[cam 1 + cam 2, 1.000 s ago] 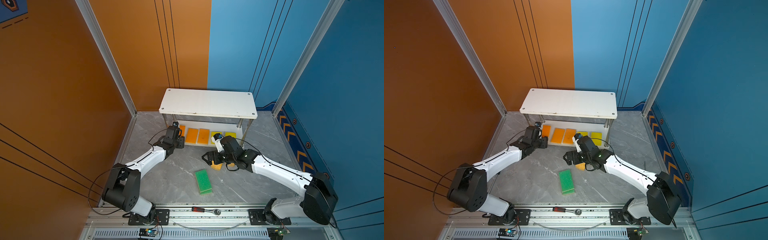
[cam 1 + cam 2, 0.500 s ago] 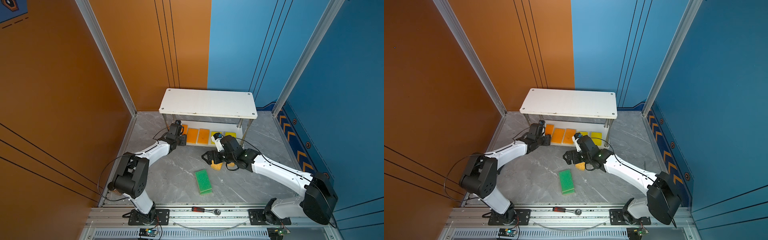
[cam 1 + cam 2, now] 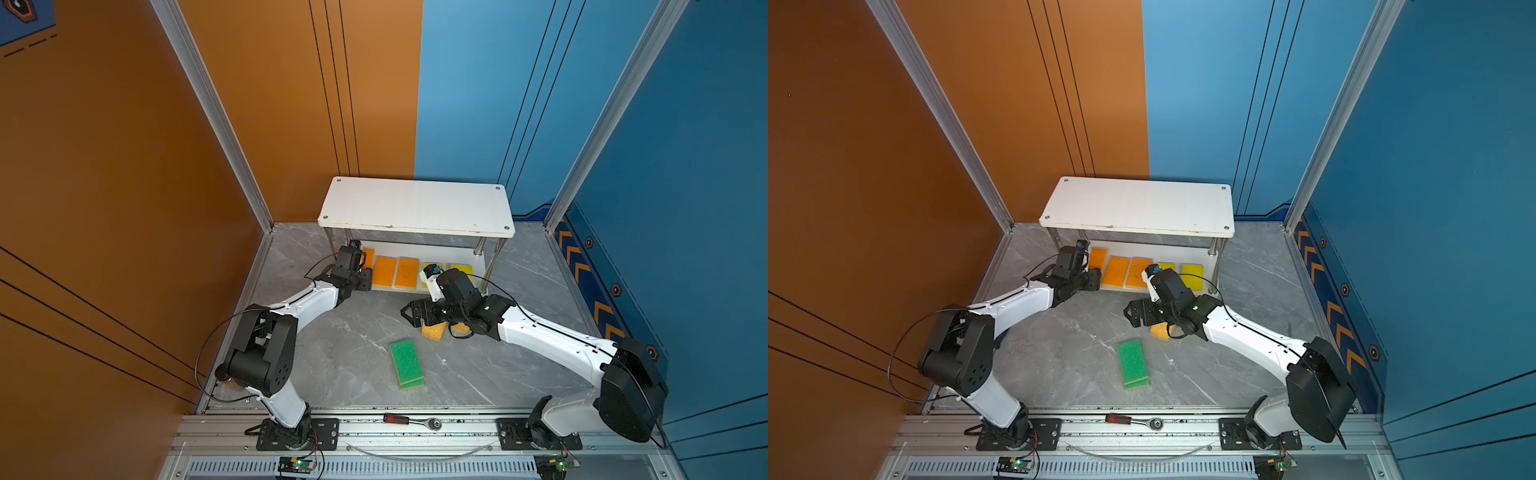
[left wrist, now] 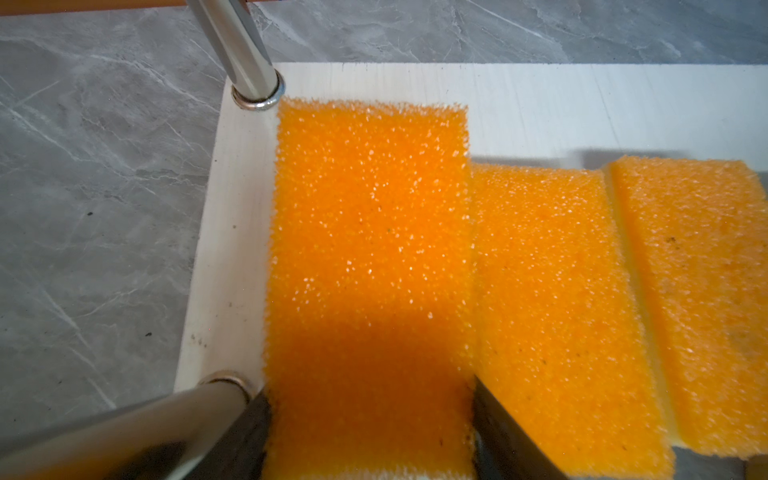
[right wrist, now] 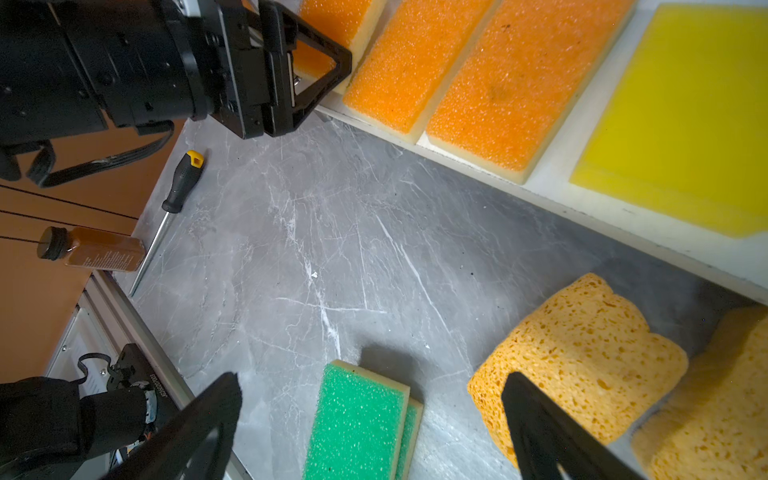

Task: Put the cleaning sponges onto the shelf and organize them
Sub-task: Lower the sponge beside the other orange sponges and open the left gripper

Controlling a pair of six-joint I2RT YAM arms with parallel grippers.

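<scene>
Shelf stands at the back of the floor. Lower board: three orange sponges and two yellow sponges lie flat in a row.

Right gripper: spread wide, holding nothing, over the floor beside two porous sponges.

Left gripper: pinching the end orange sponge, beside a post.

Two green sponges: stacked, offset, on the floor.

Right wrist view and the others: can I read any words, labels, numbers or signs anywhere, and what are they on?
Brown bottle lying by the wall: printed label, too small to read.
Black part by the metal rail: a row of white characters, too blurred to read.
Blue wall: orange chevrons, a sign without words.
No other writing can be made out in any view.
</scene>
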